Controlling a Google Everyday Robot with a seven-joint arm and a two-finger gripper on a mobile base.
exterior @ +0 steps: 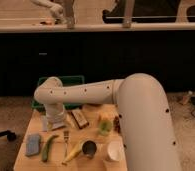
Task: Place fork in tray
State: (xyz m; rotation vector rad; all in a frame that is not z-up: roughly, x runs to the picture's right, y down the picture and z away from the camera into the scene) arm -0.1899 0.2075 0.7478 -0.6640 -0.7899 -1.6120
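The fork (pixel 66 142) is a small pale metallic piece lying lengthwise on the wooden table (pixel 26 162), between a green vegetable and a banana. The green tray (pixel 66 79) stands at the table's back left, largely hidden behind my white arm (pixel 86 92). My gripper (pixel 54 121) hangs below the wrist just in front of the tray, above the table's back left part. It is behind and a little left of the fork, apart from it.
A blue sponge (pixel 33 144), a green vegetable (pixel 48 148), a banana (pixel 74 153), a dark cup (pixel 89 148) and a white cup (pixel 114 151) sit along the front. A brown box (pixel 80 118) and a yellow-green item (pixel 105 125) lie mid-table. A dark counter stands behind.
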